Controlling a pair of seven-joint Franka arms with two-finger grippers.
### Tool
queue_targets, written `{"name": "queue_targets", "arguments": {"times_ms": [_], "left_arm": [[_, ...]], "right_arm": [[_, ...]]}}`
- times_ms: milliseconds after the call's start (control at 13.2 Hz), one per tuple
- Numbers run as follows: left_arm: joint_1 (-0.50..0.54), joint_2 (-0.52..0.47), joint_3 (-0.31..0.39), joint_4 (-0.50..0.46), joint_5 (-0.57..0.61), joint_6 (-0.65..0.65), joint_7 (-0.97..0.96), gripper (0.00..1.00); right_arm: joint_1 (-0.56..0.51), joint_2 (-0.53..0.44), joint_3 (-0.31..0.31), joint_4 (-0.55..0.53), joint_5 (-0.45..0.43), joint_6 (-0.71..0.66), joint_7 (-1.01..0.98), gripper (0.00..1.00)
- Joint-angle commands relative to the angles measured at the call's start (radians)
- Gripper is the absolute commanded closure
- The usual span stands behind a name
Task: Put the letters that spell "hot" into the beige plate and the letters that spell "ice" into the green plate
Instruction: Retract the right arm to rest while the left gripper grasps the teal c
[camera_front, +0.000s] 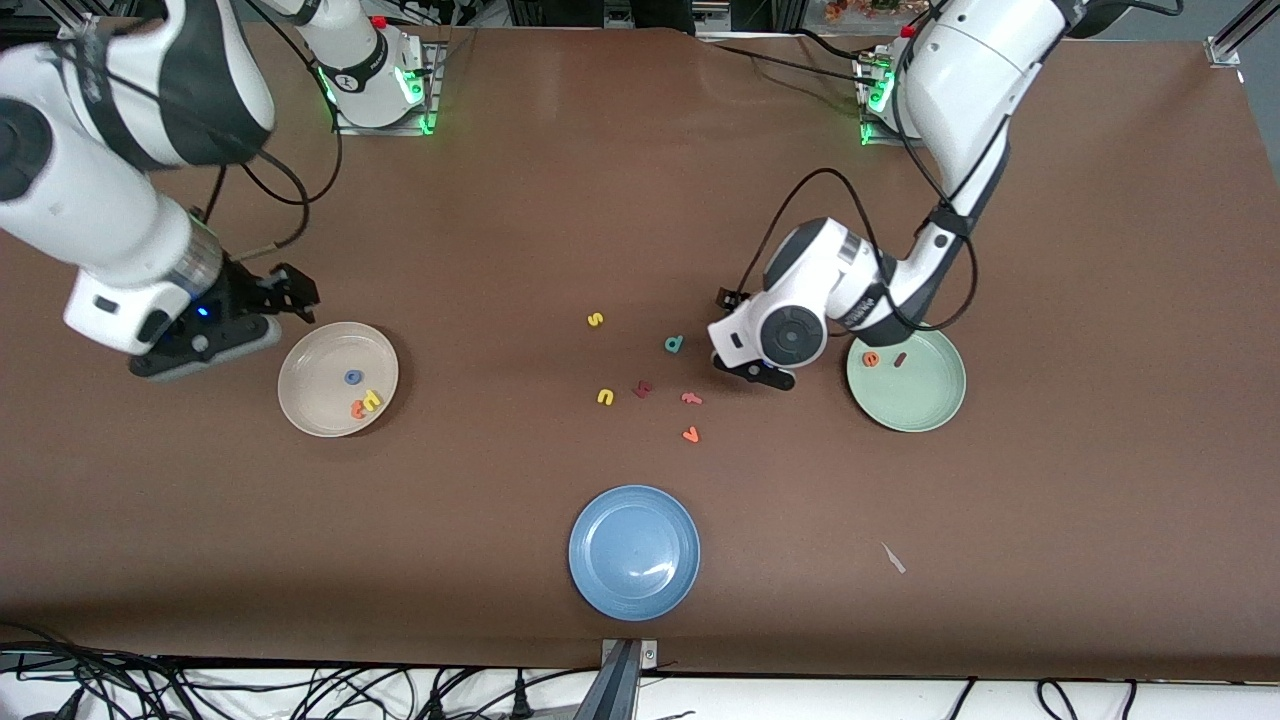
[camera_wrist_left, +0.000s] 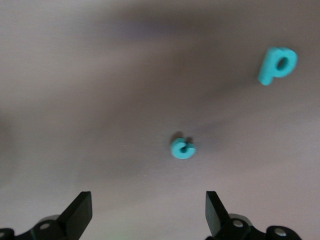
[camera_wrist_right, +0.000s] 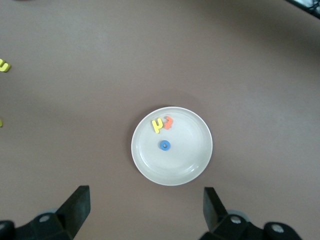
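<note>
Beige plate (camera_front: 300, 380) sits toward the right arm's end of the tabletop (camera_front: 500, 220); yellow h (camera_front: 372, 400), blue o (camera_front: 352, 377) and orange t (camera_front: 357, 409) all lie in it, h and t touching. Right gripper (camera_front: 290, 295) hangs high above the tabletop, fingers (camera_wrist_right: 75, 210) wide, holding nothing.

Green plate (camera_front: 930, 400) sits toward the left arm's end; orange e (camera_front: 871, 358) and dark red i (camera_front: 900, 359) lie in it near the rim. Teal c (camera_wrist_left: 182, 148) lies on the bare tabletop, seen in the left wrist view only, with the teal d (camera_front: 675, 344) near it. Left gripper (camera_wrist_left: 149, 212) is low over the tabletop between the d and the green plate, fingers (camera_wrist_left: 80, 212) spread wide and empty, c lying ahead of them, not touched.

Mid-table: yellow s (camera_front: 595, 320), yellow u (camera_front: 605, 397), dark red letter (camera_front: 643, 389), pink letter (camera_front: 691, 398), orange letter (camera_front: 690, 435). Blue plate (camera_front: 600, 580) is nearest the camera.
</note>
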Motion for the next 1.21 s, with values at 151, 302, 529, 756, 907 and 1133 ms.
{"name": "queue_targets", "arguments": {"times_ms": [151,302,529,756,907,1133], "left_arm": [[-0.041,-0.008,0.003,-0.091,0.099,0.079,-0.006,0.22],[-0.064,0.017,0.003,-0.086,0.096,0.134,-0.022,0.35],[-0.066,0.025,0.004,-0.089,0.099,0.157,-0.026,0.42],[-0.07,0.033,0.003,-0.089,0.098,0.182,-0.034,0.43],[-0.072,0.041,0.003,-0.091,0.098,0.194,-0.035,0.45],[-0.069,0.041,0.004,-0.089,0.099,0.194,-0.031,0.58]], "right_arm": [[-0.03,-0.121,0.026,-0.113,0.006,0.03,0.014,0.0],[-0.048,-0.138,0.023,-0.105,0.059,0.022,0.007,0.0],[-0.11,-0.143,0.021,-0.078,0.14,0.004,0.007,0.0],[-0.128,-0.141,0.008,-0.048,0.15,-0.102,0.014,0.0],[-0.13,-0.143,0.003,-0.045,0.133,-0.132,0.014,0.0],[-0.13,-0.143,-0.019,-0.026,0.092,-0.136,0.026,0.0]]}}
